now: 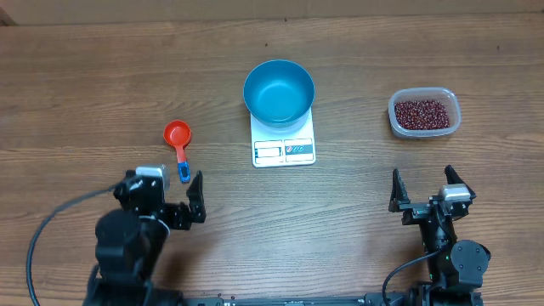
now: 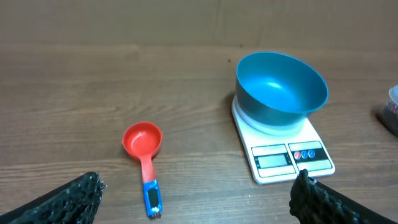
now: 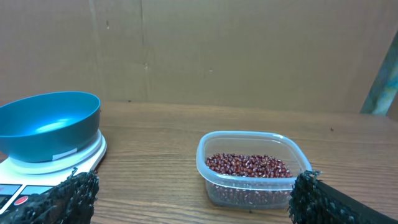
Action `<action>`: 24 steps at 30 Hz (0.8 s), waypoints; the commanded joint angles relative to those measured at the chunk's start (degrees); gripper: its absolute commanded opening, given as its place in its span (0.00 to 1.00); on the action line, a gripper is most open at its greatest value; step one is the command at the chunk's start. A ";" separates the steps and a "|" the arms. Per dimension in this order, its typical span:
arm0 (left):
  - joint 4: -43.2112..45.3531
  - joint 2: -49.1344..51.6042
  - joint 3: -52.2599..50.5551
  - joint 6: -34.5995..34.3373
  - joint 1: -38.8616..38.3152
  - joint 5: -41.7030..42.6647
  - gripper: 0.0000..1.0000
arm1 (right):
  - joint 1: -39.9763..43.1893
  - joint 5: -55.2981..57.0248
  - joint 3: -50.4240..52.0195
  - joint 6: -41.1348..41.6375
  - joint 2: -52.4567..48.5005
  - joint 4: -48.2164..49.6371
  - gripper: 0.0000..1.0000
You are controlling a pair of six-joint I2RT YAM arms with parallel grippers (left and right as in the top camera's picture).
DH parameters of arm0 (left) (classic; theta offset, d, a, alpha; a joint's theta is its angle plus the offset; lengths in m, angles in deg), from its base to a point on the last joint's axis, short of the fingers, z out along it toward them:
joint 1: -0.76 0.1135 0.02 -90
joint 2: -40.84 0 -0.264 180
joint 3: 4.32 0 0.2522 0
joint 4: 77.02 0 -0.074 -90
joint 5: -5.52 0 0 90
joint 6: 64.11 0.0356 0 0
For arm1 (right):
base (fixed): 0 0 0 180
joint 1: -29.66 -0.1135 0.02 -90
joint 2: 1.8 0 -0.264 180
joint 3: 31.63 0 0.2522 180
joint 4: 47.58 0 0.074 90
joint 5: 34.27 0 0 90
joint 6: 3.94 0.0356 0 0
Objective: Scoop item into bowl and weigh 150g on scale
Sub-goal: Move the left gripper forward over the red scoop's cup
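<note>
With left tool (image 2: 196, 208) and right tool (image 1: 422, 191) spread and empty, beans (image 1: 420, 112) in the tub (image 1: 392, 119) and bowl (image 1: 279, 89) seated on the scale (image 1: 284, 151), spillage onto the desk (image 1: 85, 85) is risked if the scoop (image 1: 178, 136) is gripped askew or overfilled.

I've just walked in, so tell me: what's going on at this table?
Nothing is being handled at this moment. The left claw and the right claw are both open and empty, near the table's front edge. The blue bowl stands empty on the white scale. The red scoop lies on the table ahead of the left claw. The beans are in the clear tub ahead of the right claw. No scooping has begun.
</note>
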 commanded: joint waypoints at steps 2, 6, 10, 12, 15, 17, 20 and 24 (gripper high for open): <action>-4.13 7.98 10.95 1.77 0.42 1.44 1.00 | 0.07 0.37 0.59 0.04 0.57 0.20 1.00; -9.79 14.51 18.84 4.42 0.42 1.42 0.99 | 0.07 0.37 0.59 0.04 0.57 0.20 1.00; -13.94 19.96 24.44 6.27 0.42 1.07 1.00 | 0.07 0.37 0.59 0.04 0.57 0.20 1.00; -14.97 22.16 26.14 6.27 0.42 1.07 1.00 | 0.07 0.37 0.59 0.04 0.57 0.20 1.00; -16.09 25.81 27.98 6.32 0.72 1.05 0.99 | 0.07 0.37 0.59 0.04 0.57 0.20 1.00; -17.22 28.24 29.38 6.73 1.29 1.05 1.00 | 0.07 0.37 0.59 0.04 0.57 0.20 1.00; -19.41 32.50 32.22 7.13 2.56 1.09 1.00 | 0.07 0.37 0.59 0.04 0.57 0.20 1.00; -23.12 38.38 36.39 9.81 4.35 3.21 1.00 | 0.07 0.37 0.59 0.04 0.57 0.20 1.00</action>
